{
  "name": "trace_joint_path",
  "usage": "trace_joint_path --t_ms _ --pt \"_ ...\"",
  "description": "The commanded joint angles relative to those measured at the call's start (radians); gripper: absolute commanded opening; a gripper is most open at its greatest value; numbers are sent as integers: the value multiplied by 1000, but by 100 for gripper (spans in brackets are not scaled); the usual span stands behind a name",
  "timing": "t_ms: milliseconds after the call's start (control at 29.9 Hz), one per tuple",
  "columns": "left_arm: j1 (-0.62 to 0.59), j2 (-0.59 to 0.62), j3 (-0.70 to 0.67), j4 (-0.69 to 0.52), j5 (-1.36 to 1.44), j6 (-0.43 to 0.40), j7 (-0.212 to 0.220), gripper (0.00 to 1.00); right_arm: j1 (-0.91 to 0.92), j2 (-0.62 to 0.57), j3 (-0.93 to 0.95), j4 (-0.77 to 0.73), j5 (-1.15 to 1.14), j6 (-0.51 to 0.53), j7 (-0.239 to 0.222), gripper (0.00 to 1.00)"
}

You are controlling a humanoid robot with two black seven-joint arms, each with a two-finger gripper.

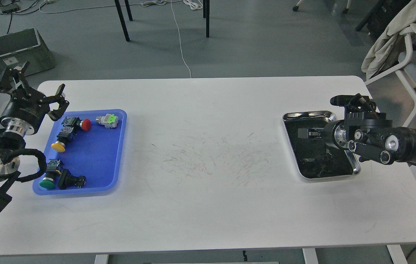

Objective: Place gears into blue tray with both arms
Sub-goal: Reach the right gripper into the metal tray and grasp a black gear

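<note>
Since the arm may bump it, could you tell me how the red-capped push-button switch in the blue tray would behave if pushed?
The red-capped push-button switch lies on its side, so its round cap may let it roll or pivot. The bright blue plastic tray looks smooth, so it would probably slide easily. It seems rigid.

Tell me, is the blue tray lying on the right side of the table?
No, the blue tray lies on the left side of the table, near the left gripper; the steel tray is on the right.
</note>
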Motion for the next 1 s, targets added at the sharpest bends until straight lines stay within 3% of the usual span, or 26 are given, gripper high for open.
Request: trace_joint_path --t_ms 0,435,535,736,769,836,970 --pt "2 0 0 0 0 0 0 99 -5 1 -1 -5 0 -2 -1 87" --pt "5 0 0 0 0 0 0 99 -21 21 -7 -36 0 -19 -1 63" --pt "5 0 0 0 0 0 2 99 -21 21 -37 -36 0 -19 -1 51" --pt "5 2 0 2 0 0 2 99 -15 21 -74 -36 0 -22 0 43" --pt "5 2 0 1 0 0 0 99 -15 21 -76 -36 0 -22 0 39" --pt "5 2 0 1 0 0 0 99 -18 19 -76 -36 0 -21 6 15" --pt "5 2 0 1 0 0 0 99 -20 21 -76 -38 0 -21 8 1"
